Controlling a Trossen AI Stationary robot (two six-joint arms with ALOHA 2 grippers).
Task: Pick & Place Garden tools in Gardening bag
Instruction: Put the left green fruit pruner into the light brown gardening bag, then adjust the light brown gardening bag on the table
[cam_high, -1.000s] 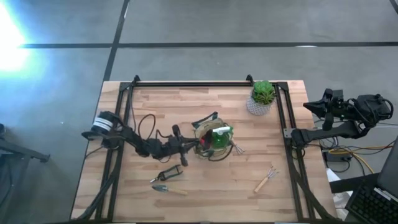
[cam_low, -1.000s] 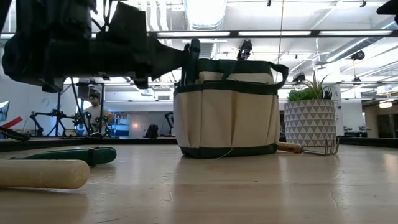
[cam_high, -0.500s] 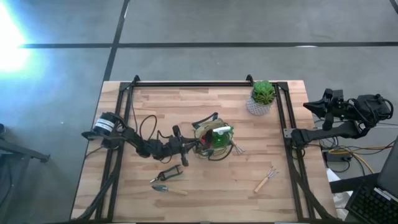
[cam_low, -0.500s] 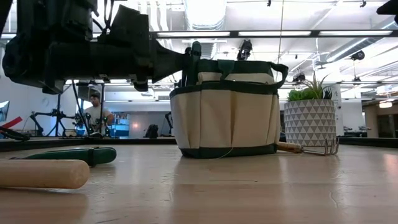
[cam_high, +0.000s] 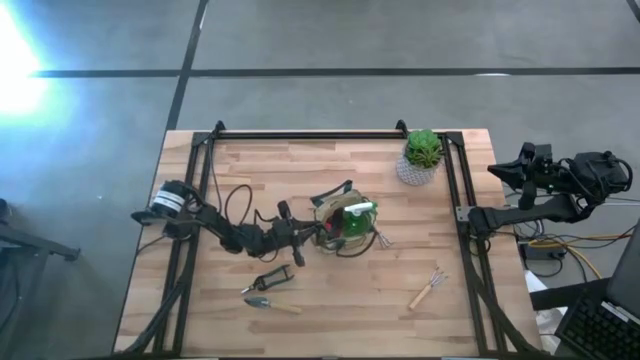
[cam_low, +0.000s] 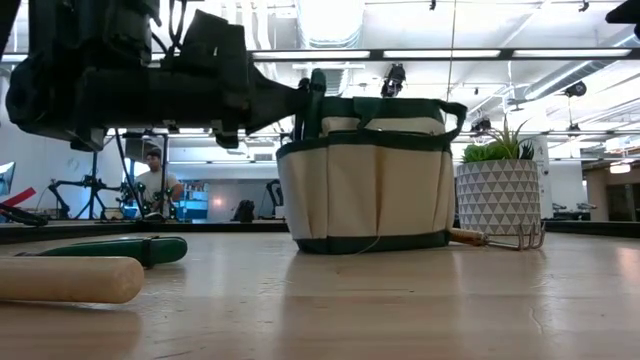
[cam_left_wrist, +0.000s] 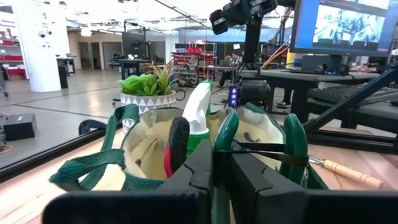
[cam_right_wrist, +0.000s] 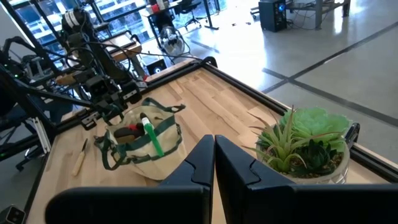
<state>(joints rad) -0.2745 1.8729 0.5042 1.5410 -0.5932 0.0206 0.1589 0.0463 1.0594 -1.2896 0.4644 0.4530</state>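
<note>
High view: three tools (cam_high: 270, 281) outside bag (cam_high: 343, 229); left pincer (cam_high: 310, 235) clamps a tool's green handle (cam_left_wrist: 225, 134).

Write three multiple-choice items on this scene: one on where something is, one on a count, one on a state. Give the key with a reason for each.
1. Where is the potted plant?
A. the table's far right corner
B. inside the gardening bag
C. beside the trowel

2. How many tools lie on the table in front of the gardening bag in the high view?
A. one
B. three
C. six

3. What is the left gripper doing?
A. hanging open above the plant
B. shut on a tool in the gardening bag
C. resting off the table

Key: 1 A, the plant stands by the frame's far right corner. 2 B, pruners, trowel and a small fork lie there. 3 B, the left wrist view shows the fingers clamped on a tool's green handle.
</note>
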